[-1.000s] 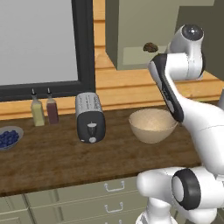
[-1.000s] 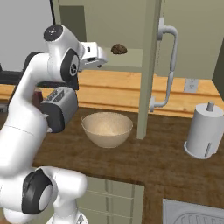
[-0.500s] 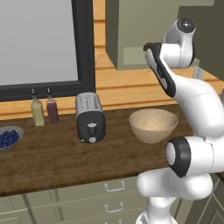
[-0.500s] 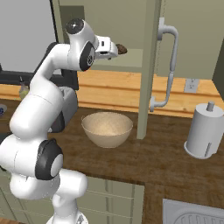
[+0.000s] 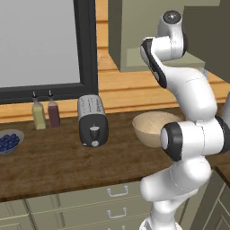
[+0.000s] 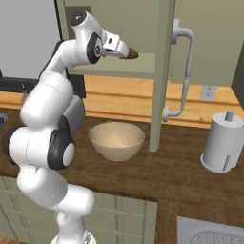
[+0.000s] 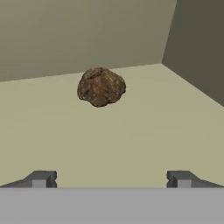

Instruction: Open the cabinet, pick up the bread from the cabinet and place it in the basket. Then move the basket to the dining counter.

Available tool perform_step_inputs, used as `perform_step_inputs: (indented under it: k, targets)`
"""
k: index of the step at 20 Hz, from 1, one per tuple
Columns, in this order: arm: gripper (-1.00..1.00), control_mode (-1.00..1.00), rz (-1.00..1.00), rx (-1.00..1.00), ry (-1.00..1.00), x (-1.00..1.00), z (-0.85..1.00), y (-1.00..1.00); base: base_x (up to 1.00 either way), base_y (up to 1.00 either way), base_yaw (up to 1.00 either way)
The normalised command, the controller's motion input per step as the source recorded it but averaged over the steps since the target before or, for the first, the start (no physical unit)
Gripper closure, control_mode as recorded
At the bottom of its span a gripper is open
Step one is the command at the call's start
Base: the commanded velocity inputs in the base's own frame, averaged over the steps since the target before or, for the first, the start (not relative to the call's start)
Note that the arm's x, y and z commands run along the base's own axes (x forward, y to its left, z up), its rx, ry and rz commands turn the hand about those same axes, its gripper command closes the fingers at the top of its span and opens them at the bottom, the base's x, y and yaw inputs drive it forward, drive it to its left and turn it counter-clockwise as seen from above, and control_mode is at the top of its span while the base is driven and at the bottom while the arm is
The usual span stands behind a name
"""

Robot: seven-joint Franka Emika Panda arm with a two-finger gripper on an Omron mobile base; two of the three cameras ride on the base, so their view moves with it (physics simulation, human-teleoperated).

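Gripper (image 7: 109,179) at the open olive-green wall cabinet (image 6: 162,71), fingers spread wide, nothing held.
Small dark-brown lumpy bread (image 7: 101,86) sits on the cabinet's pale shelf floor, ahead of the fingertips (image 7: 41,178) and apart from them; in the right base view the bread (image 6: 132,53) shows just past the gripper's tip. Panelled cabinet door stands swung open, edge-on, with its silver bar handle (image 6: 186,71). Round tan smooth-sided basket (image 6: 116,140) rests on the dark wood worktop (image 5: 58,157) below, beside the silver toaster (image 5: 92,120). White paper-towel roll (image 6: 224,143) to the right.
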Motion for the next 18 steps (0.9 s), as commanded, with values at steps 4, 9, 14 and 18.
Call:
perform_step_inputs:
  k: [4,9,14,18]
  targets:
    - [-1.0,-1.0,0.07,0.05,0.0,0.16,0.1,-0.17,0.0,0.0,0.0]
    - [-1.0,-1.0,0.07,0.02,0.0,0.38,0.0,-0.34,0.0,0.0,0.0]
    - [-1.0,-1.0,0.07,0.0,0.01,0.46,-0.02,-0.17,0.0,0.0,0.0]
    - [-1.0,-1.0,0.05,0.0,0.0,0.41,-0.07,0.0,0.0,0.0,0.0]
